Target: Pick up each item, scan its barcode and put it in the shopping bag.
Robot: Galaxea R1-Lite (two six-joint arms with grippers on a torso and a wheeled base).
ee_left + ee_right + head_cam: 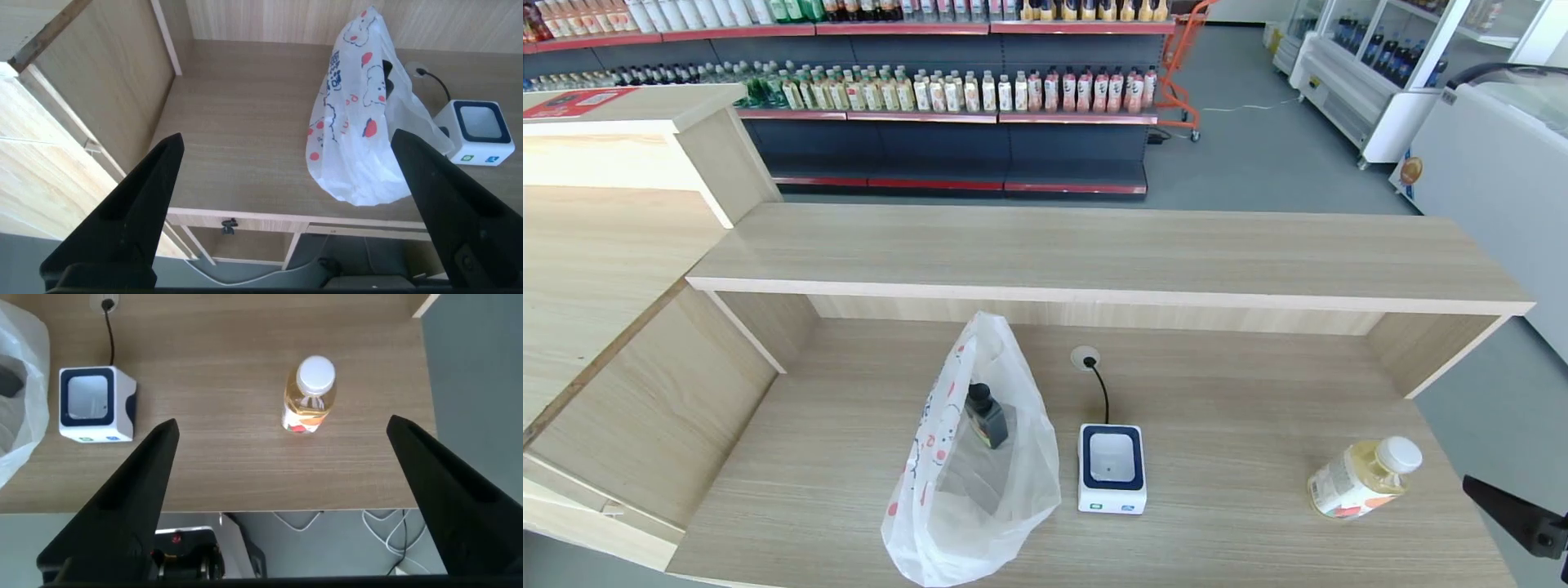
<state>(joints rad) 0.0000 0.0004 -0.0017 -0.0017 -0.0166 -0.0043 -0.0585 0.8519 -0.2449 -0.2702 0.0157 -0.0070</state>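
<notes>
Landmark: scanner [1112, 468], a white box with a dark-framed window facing up, standing on the bench [1241, 408].
Cable: a black cable [1100, 388] runs from the far side of the scanner to a round port [1085, 357] in the bench surface behind it.
Shopping bag: white translucent shopping bag [968, 482] with red and dark print, standing just beside the scanner on the robot's left; whether the two touch cannot be told.
Bag contents: one small dark bottle [986, 416] with a black cap shows through the plastic, on the far-left side of the scanner.
Item outside the bag: a clear bottle [1364, 478] of pale yellow liquid with a white cap and an orange-and-white label, on the bench well apart from the scanner on the robot's right, near the bench's right end. It appears upright in the right wrist view.
Left gripper [286, 137]: fingers [131, 220] spread wide and holding nothing, at the near bench edge left of the scanner, on the bag's side.
Right gripper [282, 423]: fingers [449, 498] spread wide and holding nothing, at the near bench edge right of the scanner, clear of the yellow bottle.
Beyond the bench: store shelves [947, 90] lined with bottles, well behind the scanner.
</notes>
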